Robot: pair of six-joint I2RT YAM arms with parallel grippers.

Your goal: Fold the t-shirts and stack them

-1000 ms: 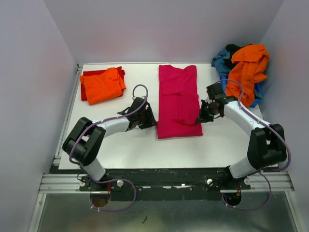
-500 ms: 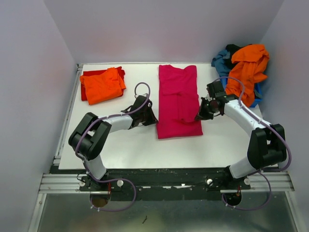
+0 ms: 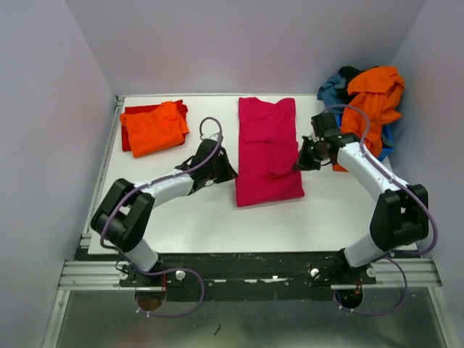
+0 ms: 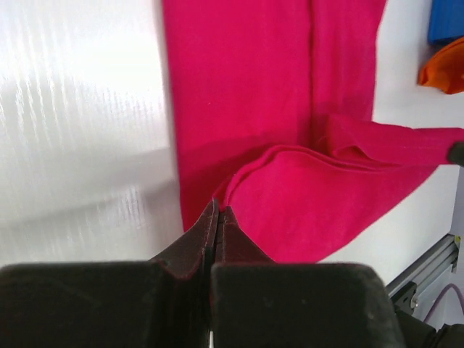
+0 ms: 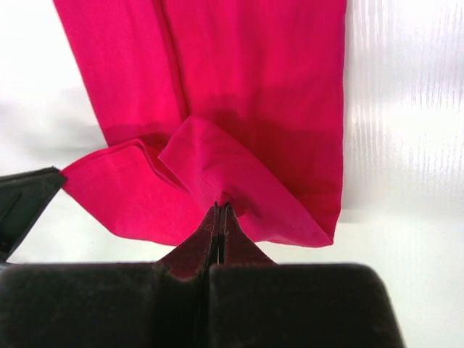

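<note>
The magenta t-shirt (image 3: 267,138) lies on the desk (image 3: 181,217) between the two end effectors as a long, narrow strip. Its long axis runs straight away from the arm bases, with the collar end pointing to the far side and the hem end nearest the bases.

The left end effector (image 3: 229,172) is fully closed, pinching the strip's left edge near the hem. The right end effector (image 3: 298,164) is also fully closed, pinching the right edge opposite. From the wrist views, cloth rises in a peak to each pair of tips, and the hem end is lifted and rumpled.

The step in hand appears to be folding the hem end over towards the collar. To do it well:
- Raise both pinches evenly, so the crease runs square across the long axis.
- Carry them forward together, away from the bases.
- Lay hem on collar edge to edge before letting go.

The finished stack, an orange t-shirt (image 3: 152,127) on a red t-shirt (image 3: 125,138), lies beyond and left of the left end effector.
</note>
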